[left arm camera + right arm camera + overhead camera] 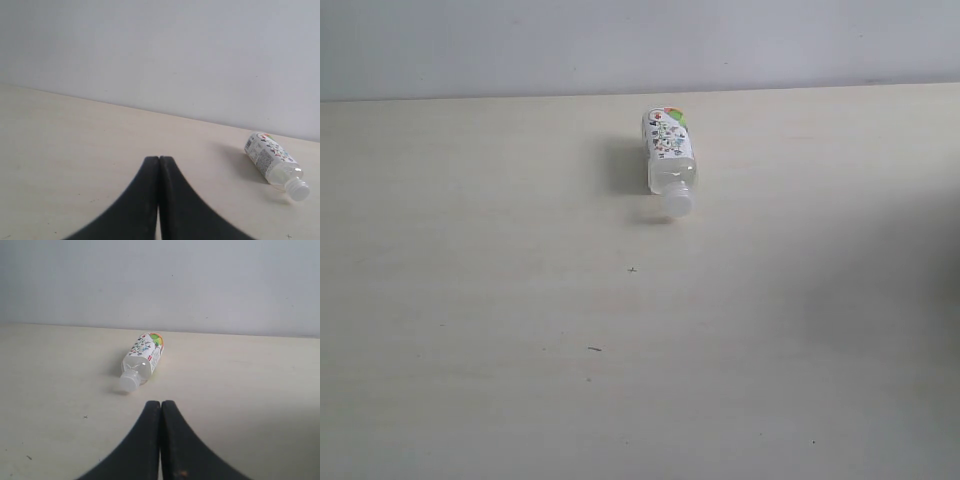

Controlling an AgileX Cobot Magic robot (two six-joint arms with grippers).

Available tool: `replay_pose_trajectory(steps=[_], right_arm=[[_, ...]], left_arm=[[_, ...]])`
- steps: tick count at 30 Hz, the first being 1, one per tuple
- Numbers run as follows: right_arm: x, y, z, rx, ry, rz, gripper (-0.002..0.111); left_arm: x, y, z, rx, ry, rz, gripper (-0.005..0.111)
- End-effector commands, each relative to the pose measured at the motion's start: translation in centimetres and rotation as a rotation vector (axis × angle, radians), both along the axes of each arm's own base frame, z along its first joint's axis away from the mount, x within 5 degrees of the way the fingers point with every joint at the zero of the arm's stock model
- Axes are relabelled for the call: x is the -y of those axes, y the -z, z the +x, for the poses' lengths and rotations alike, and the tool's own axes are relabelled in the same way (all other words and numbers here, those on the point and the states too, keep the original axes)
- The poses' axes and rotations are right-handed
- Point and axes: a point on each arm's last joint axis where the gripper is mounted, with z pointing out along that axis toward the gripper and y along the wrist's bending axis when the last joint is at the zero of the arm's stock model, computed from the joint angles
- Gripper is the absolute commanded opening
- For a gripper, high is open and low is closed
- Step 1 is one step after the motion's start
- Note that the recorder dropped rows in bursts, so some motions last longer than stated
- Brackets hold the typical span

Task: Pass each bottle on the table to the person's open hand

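The left pincer (pixel 159 159) hangs over the table (pixel 470 300) with its two black fingers pressed together on nothing. The only bottle in sight, the short patterned-label bottle (pixel 670 160), lies well ahead of it and off toward the other arm's side, so a reach from here would be long and slanting and could clip the bottle's flank and set it rolling. The bottle rests on its side on the bare tabletop, its white cap (pixel 677 203) pointing back toward the arms and its base toward the far wall (pixel 620 40). A round, clear plastic body like this probably turns at the lightest nudge. The right pincer (pixel 160 402) is likewise closed and empty, and the bottle lies near ahead of its tips, cap end nearest and slightly toward the left arm's side. If this pincer goes in without first spreading its fingers, it will shove the cap instead of straddling the body. If it closes on the narrow neck or the slick label (pixel 146 348), the bottle may pivot or slip out on the lift. No person's open hand shows in any view, so a release aimed at a guessed spot could drop the bottle, and both arms converging on it could foul each other.
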Motion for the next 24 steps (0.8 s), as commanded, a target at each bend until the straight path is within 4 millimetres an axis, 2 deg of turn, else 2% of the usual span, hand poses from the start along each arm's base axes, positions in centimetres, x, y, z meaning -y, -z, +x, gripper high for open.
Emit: replay_pose_trajectory(steps=[1, 24], right_arm=[[0.01, 0.15, 0.02, 0.004, 0.003, -0.002, 0.0], [0.01, 0.15, 0.02, 0.004, 0.003, -0.002, 0.0]], left_arm=[[-0.02, -0.14, -0.05, 0.016, -0.003, 0.002, 0.002], [-0.02, -0.26, -0.04, 0.028, -0.003, 0.01, 0.002]])
